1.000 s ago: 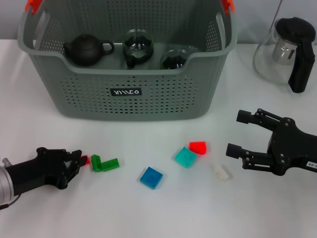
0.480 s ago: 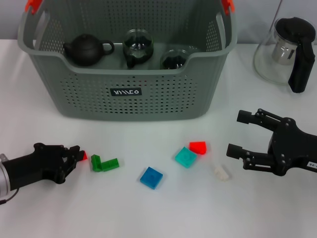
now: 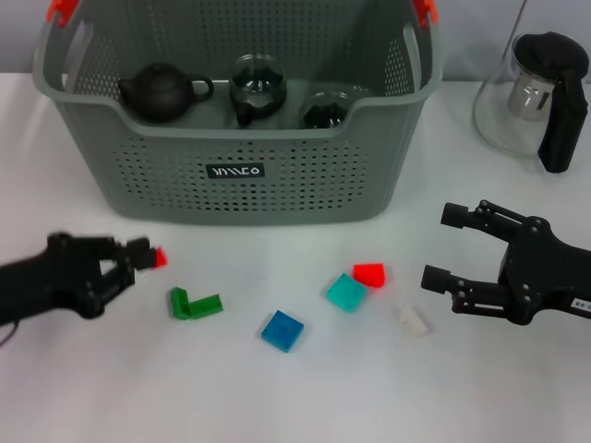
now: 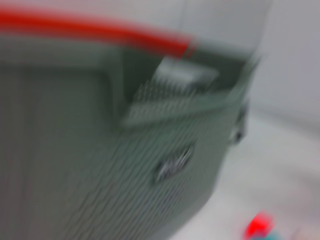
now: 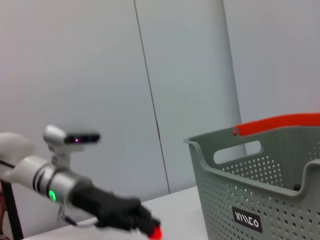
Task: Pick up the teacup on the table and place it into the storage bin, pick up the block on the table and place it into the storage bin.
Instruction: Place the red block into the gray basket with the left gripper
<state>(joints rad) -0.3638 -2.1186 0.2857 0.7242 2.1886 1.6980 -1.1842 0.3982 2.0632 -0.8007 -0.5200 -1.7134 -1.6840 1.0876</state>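
Head view: left hand (image 3: pixel 138 251) grips red block (image 3: pixel 160 257).

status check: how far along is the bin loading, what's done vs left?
Done: a dark teapot and two glass vessels already sit in the grey-green perforated storage bin. In hand: the left tool holds a small red block, lifted beside the bin's front wall, not yet inside. Left: green L-shaped block, blue, teal, red and white blocks on the table. The right tool waits open.
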